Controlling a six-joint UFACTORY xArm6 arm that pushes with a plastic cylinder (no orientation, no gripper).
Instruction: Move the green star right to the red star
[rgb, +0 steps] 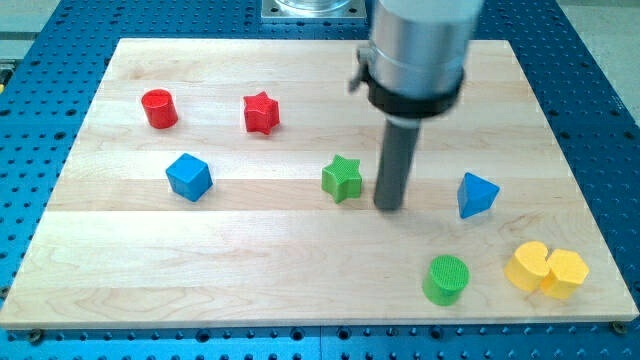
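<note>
Camera view: my tip (389, 206) stands on the wooden board (300, 290), just beside the green star (342, 179) on the view's right, grasping nothing. Red star (261, 113) lies well apart toward the view's upper left, with the red cylinder (158, 108) further left.

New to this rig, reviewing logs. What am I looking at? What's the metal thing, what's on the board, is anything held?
One camera view, fixed mount. The metal cylinder is an arm ending in a dark rod; my tip slides on the wooden board and pushes blocks. Nothing is held. My tip sits just to the view's right of the green star. Also there: red star, red cylinder, blue cube, blue triangular block, green cylinder, two touching yellow blocks.
</note>
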